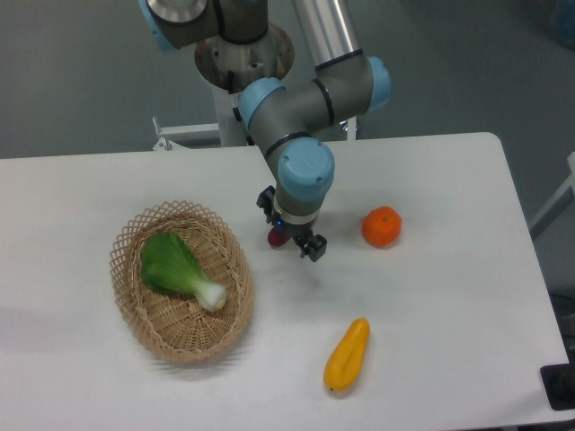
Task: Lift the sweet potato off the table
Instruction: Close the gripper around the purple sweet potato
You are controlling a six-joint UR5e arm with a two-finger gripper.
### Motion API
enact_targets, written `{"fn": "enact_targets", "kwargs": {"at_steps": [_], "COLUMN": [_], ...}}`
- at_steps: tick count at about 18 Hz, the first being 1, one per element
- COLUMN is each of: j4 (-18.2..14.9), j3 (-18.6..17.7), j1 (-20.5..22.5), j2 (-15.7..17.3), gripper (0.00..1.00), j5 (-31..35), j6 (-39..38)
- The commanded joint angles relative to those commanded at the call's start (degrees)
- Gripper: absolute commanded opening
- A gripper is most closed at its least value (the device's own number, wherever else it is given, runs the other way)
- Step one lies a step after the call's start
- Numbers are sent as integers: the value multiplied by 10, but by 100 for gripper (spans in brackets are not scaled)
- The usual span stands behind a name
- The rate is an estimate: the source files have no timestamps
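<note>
"Where did the claw [296, 235] stand, and what was in it?"

"It hung near the middle of the worktop [431, 323], pointing down, with nothing between its fingers and the sweet potato [278, 237] on the table beneath. Only a small maroon end showed at the claw's left. It looked open above the tuber, perhaps a little off the surface; that could not be told for sure."

"How would the lift go well?"

"The judgement was a straight, slow rise, keeping the squeeze even, since the rounded end could slip from a grip so near its tip."

"And the count around it?"

"One sweet potato. One orange fruit [382, 226] lay to the right. One yellow vegetable [347, 356] lay nearer the front edge. One wicker basket [144, 316] stood toward the left edge, holding one leafy green [176, 269]."
</note>
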Motion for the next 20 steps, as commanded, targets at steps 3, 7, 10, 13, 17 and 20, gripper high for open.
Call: {"fn": "enact_targets", "kwargs": {"at_steps": [3, 7, 10, 13, 17, 20], "j4": [2, 41, 44, 45, 45, 45], "j3": [-9, -27, -29, -29, -29, -29], "j1": [-3, -5, -5, -5, -5, -5], "j2": [-3, -5, -5, -5, -5, -5], "gripper": [100, 100, 98, 93, 93, 93], "j5": [1, 2, 2, 2, 2, 2], "j6": [-4, -5, -5, -5, -6, -11]}}
